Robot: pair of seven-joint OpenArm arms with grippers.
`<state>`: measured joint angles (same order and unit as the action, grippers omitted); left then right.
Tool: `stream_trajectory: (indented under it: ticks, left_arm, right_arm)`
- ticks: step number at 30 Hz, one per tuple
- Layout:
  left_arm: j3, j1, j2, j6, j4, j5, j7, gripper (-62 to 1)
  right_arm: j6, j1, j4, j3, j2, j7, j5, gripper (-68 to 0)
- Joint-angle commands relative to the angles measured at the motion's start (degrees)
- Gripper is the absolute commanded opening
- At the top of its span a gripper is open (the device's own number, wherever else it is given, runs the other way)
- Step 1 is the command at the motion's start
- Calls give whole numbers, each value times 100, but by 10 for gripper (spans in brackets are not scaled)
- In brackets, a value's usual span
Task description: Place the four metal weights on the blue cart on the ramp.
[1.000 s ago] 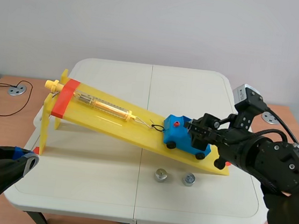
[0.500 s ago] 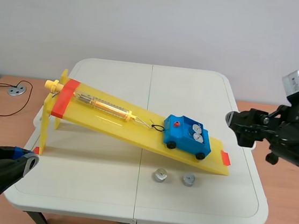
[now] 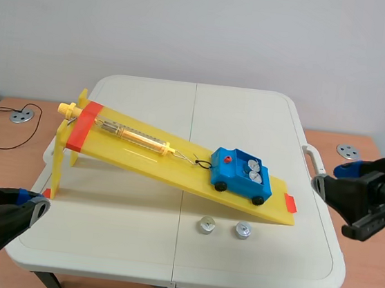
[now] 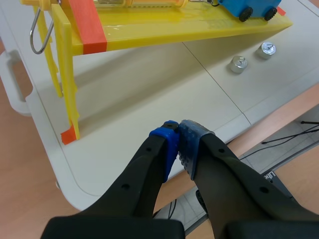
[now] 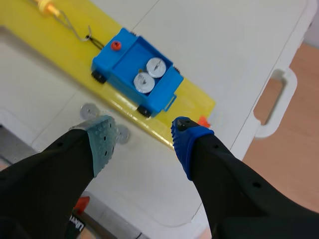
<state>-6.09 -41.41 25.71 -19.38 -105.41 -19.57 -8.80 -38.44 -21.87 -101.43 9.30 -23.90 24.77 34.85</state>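
While two metal weights [image 5: 156,66] sit side by side in the blue cart [image 3: 242,175], low on the yellow ramp [image 3: 143,154] right of frame centre, the other two weights [image 3: 205,225] lie apart on the white table [image 3: 97,244] just below the ramp's lower end. Right gripper [image 5: 144,141] hangs partly open, empty, at the right edge; left gripper [image 4: 178,142] is clenched on nothing at lower left. A cord ties the cart to what looks like a spring scale [image 3: 134,136] higher on the ramp.
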Motion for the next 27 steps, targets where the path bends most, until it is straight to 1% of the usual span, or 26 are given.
stream_trajectory:
  ticks: [1,2,4,7,9,13,16,19,23,26,27]
  left_arm:
    - [-90,-31,-105,-140,-413,-319,509,-581]
    - [-90,-31,-105,-140,-413,-319,509,-581]
    - [-90,-31,-105,-140,-413,-321,509,-581]
    - [-90,-31,-105,-140,-413,-319,509,-581]
    - [-90,-31,-105,-140,-413,-319,509,-581]
    - [-90,-31,-105,-140,-413,-319,507,-581]
    - [-90,-31,-105,-140,-413,-319,509,-581]
    - [-90,-31,-105,-140,-413,-319,509,-581]
    - [-90,-31,-105,-140,-413,-321,509,-581]
    - [-90,-31,-105,-140,-413,-321,509,-581]
    - [-90,-31,-105,-140,-413,-321,509,-581]
  right_arm:
    - [-214,101,-330,31,-256,-450,258,-405]
    - [-214,55,-330,13,-238,-455,227,-405]
    - [-210,24,-317,-57,-197,-470,13,-405]
    - [-181,28,-282,-240,-114,-649,-299,-405]
    - [-103,46,-249,-409,-31,-800,-531,-405]
    - [136,153,-68,-815,190,-975,-997,-405]
    - [219,286,151,-1091,363,-1110,-1346,-405]
    - [463,490,444,-1331,529,-1281,-1628,-405]
    - [603,815,881,-1600,761,-1429,-1853,-405]
    - [667,1045,1176,-1786,929,-1574,-2109,-405]
    - [748,1119,1276,-1845,988,-1620,-2186,-405]
